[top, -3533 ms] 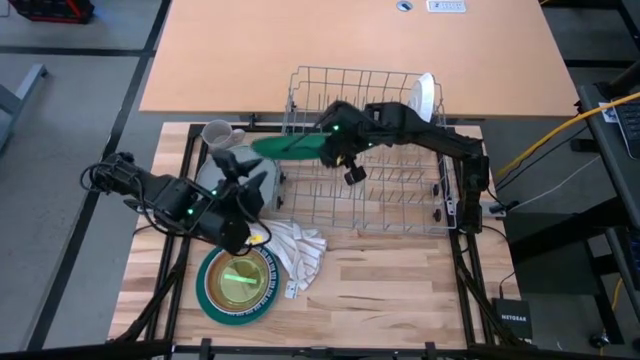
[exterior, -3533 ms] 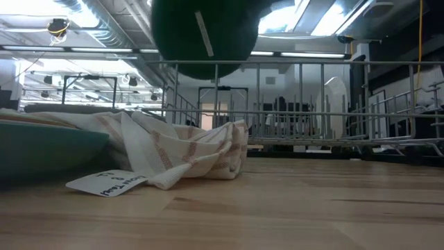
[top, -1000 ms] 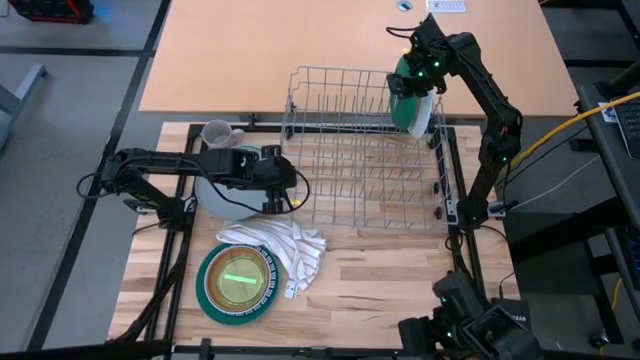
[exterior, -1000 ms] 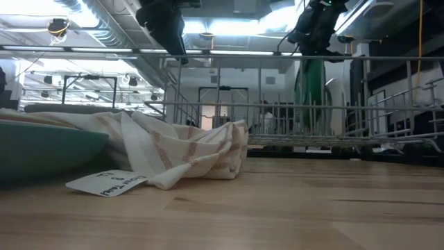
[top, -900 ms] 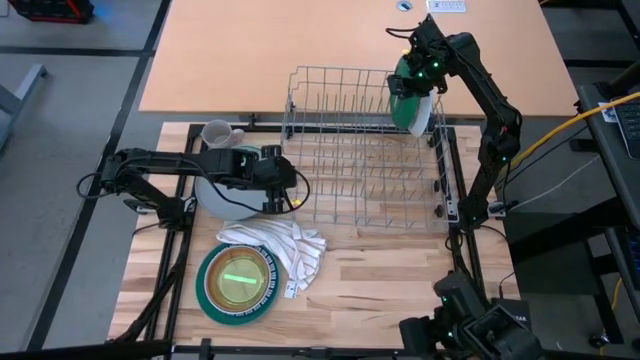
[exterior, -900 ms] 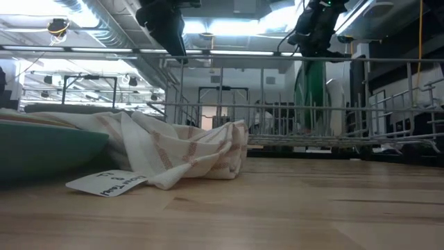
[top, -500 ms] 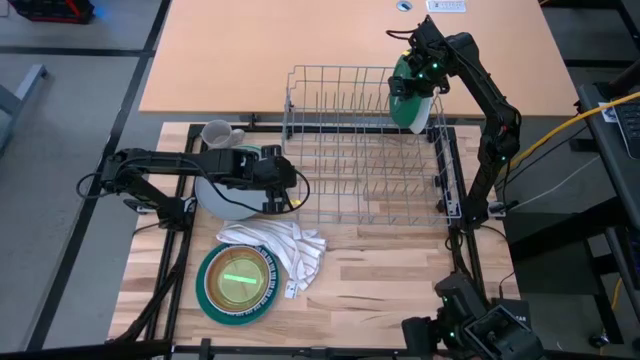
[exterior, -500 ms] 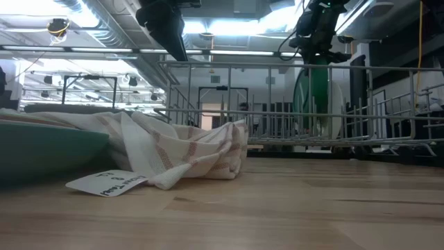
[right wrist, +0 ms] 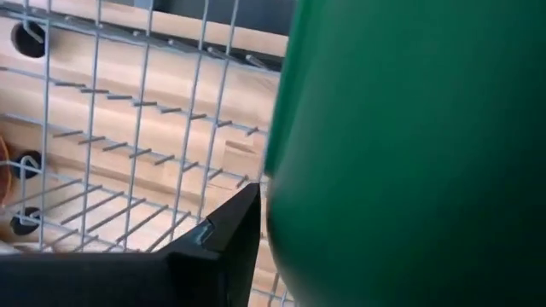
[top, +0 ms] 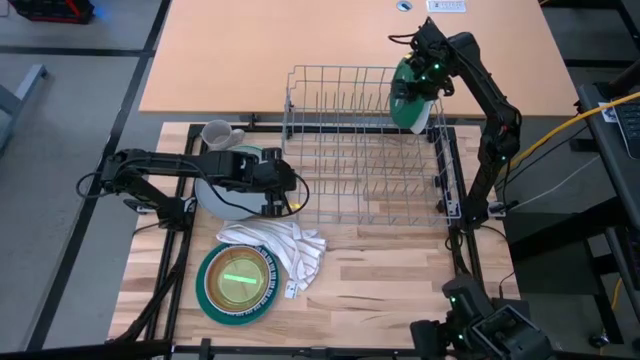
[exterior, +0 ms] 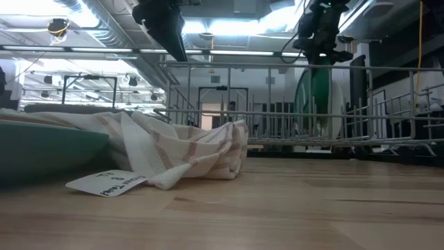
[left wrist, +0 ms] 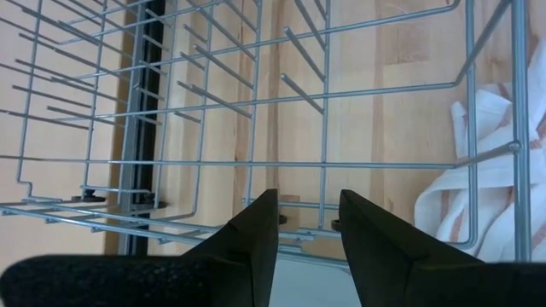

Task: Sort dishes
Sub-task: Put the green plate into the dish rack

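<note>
Wire rack (top: 365,150) at table centre, behind cloth (top: 280,248); plate (top: 407,95) upright in rack's far right corner; mug (top: 218,133) and bowl (top: 228,190) left of rack; stacked plates (top: 235,283) left of cloth.

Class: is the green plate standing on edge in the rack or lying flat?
On edge: the green plate stands upright between the rack wires.
</note>
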Motion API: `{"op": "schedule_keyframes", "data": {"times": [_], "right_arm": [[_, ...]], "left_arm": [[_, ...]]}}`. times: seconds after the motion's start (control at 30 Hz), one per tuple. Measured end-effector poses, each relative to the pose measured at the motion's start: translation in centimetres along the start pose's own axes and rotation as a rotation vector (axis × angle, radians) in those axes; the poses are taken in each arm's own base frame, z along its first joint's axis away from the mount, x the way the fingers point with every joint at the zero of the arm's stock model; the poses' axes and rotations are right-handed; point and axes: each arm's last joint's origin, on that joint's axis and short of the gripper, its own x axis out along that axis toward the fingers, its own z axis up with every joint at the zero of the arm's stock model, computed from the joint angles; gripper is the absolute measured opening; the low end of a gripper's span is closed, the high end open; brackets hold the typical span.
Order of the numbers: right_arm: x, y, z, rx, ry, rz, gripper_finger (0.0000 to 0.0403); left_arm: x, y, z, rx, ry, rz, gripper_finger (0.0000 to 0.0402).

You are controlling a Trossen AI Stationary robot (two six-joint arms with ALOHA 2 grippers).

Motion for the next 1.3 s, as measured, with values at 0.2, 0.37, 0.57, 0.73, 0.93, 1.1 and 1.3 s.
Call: {"op": "schedule_keyframes", "data": {"times": [0.2,0.37,0.57,0.73,0.93,1.1,1.3], "right_arm": [[-0.01,-0.11,0.11,-0.003,-0.023,-0.045,0.016],[-0.07,-0.07,0.42,-0.002,-0.072,-0.084,0.0161],[-0.08,-0.16,0.35,0.025,-0.066,-0.091,0.0161],[-0.07,0.09,0.08,0.051,-0.006,0.029,0.016],[0.04,-0.1,0.0,0.145,-0.018,-0.049,0.016],[-0.11,-0.23,0.05,0.109,-0.061,-0.128,0.0161],[-0.51,-0.28,0.15,0.13,-0.101,-0.15,0.0161]], "left_arm": [[0.0,0.0,0.0,-0.001,0.0,0.0,0.0115],[0.0,0.0,0.01,-0.002,-0.001,0.0,0.0115],[0.0,0.0,0.01,-0.016,-0.001,0.0,0.0115],[-0.06,-0.16,0.04,-0.016,-0.002,-0.003,0.0115],[-0.13,-0.33,0.05,-0.017,-0.003,-0.006,0.0115],[-0.13,-0.33,0.04,-0.013,-0.002,-0.006,0.0115],[-0.14,-0.35,0.05,-0.005,-0.003,-0.007,0.0115]]}}
